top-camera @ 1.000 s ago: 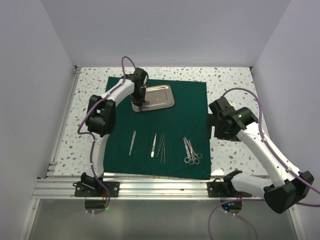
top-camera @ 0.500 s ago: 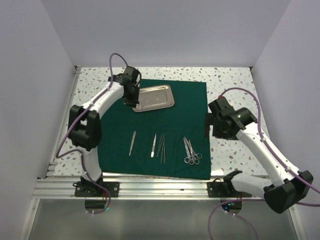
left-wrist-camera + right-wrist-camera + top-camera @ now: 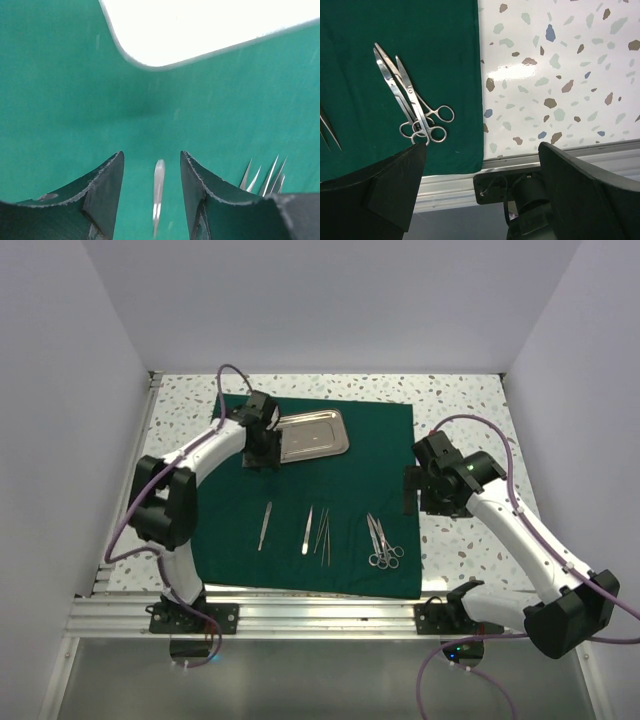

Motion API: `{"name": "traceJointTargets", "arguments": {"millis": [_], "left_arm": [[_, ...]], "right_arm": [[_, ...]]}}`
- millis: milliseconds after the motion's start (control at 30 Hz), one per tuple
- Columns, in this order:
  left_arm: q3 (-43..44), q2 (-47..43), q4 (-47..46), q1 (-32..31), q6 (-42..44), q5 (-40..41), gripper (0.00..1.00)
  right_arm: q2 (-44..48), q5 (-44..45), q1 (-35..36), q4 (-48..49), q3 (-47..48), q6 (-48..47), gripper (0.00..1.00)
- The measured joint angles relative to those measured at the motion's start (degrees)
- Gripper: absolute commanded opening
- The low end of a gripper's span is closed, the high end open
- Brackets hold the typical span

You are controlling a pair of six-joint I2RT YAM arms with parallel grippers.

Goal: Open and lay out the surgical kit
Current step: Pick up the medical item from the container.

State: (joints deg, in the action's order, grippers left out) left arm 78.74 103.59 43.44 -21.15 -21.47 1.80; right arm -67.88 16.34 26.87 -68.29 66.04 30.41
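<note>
left hand (image 3: 151,156) hangs, fingers (image 3: 106,186) apart, over the drape (image 3: 350,502) beside the tray (image 3: 318,434).

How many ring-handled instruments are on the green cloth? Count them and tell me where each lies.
3. One ring-handled instrument lies near the green cloth's near right corner. The second instrument lies just beside it, toward the cloth's right edge, with the handles overlapping. The third lies in the same overlapping pile.

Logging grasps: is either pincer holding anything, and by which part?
Nothing held. Left pincer open over the cloth by the tray; right pincer open, near the scissors.
</note>
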Motion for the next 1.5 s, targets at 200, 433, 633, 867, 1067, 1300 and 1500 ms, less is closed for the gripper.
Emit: {"name": "traceJointTargets", "arguments": {"millis": [200, 433, 633, 867, 1067, 1300, 1500], "left_arm": [[17.07, 14.01, -0.37, 0.02, -0.35, 2.58, 0.52], [30.69, 26.29, 0.79, 0.07, -0.35, 3.82, 0.51], [36.81, 31.56, 3.48, 0.48, -0.42, 5.22, 0.50], [37.38, 32.33, 4.85, 0.90, -0.52, 5.92, 0.50], [31.85, 29.44, 2.40, 0.87, -1.42, 4.83, 0.46], [25.42, 26.05, 0.70, 0.55, -2.62, 3.69, 0.32], [23.34, 25.03, 0.44, 0.46, -3.06, 4.42, 0.13]], "right_arm": [[0.13, 0.26, 0.00, -1.27, 0.28, 0.00, 0.98], [1.77, 1.18, 0.00, -3.74, 0.31, 0.44, 0.98], [1.81, 2.25, -0.04, -4.90, 0.37, 0.90, 0.98], [-0.35, 2.67, -0.04, -4.81, 0.70, 0.87, 0.98], [-1.92, 2.67, -0.04, -4.04, 0.87, 0.39, 0.98], [-3.45, 2.71, -0.04, -3.13, 1.49, -0.55, 0.98], [-3.43, 2.86, -0.11, -3.02, 1.51, -1.05, 0.98]]}}
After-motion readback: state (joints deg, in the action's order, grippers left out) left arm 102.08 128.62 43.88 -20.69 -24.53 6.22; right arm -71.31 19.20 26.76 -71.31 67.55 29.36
